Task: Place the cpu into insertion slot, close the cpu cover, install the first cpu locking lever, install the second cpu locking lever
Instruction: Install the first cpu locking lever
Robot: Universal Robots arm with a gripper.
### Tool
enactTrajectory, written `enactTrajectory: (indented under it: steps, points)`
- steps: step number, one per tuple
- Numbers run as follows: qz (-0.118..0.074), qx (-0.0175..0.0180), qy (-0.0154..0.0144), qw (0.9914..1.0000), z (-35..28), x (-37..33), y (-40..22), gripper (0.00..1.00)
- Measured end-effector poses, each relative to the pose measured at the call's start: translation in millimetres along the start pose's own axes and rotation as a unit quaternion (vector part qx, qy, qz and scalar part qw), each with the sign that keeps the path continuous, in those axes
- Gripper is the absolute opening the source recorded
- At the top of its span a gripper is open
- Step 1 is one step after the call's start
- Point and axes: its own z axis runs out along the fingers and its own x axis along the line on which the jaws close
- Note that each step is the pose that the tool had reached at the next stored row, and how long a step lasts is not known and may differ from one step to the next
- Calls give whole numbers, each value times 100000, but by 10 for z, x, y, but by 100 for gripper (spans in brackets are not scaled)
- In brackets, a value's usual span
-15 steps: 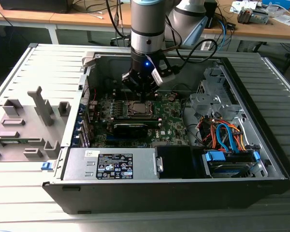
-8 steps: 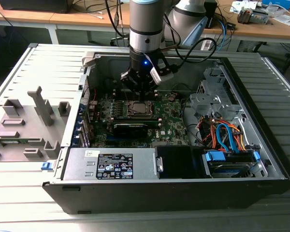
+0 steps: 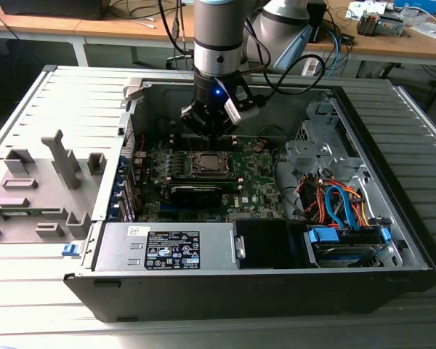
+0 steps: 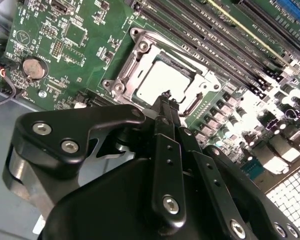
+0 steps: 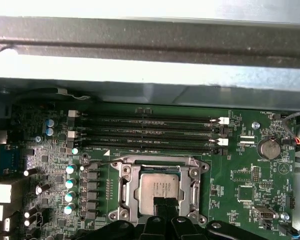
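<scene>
The jaws stand together, the two black fingers (image 4: 166,120) pressed side by side with nothing between them, and their tips hover just over the near edge of the cpu (image 4: 162,82), whether touching it cannot be told. The gripper (image 5: 162,206) shows in both wrist views directly above the insertion slot (image 5: 127,187), in which the silvery-grey chip lies flat. The cpu cover (image 5: 190,187) lies down around the chip, its window framing the metal top. A thin lever wire (image 5: 102,163) runs along the socket's edge beside the memory slots (image 5: 150,135). In the exterior view the arm (image 3: 218,43) reaches down into the open computer case (image 3: 414,240), over the green motherboard (image 3: 258,178), with a grey power supply (image 3: 167,247) at the front
</scene>
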Motion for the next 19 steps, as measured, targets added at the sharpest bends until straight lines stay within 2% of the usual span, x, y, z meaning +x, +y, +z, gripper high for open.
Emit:
enactTrajectory:
  steps: [8,19]
  points:
    - [-1,9,4,100000,-2,0,82,11]
    - [0,3,-1,100000,-3,35,96,11]
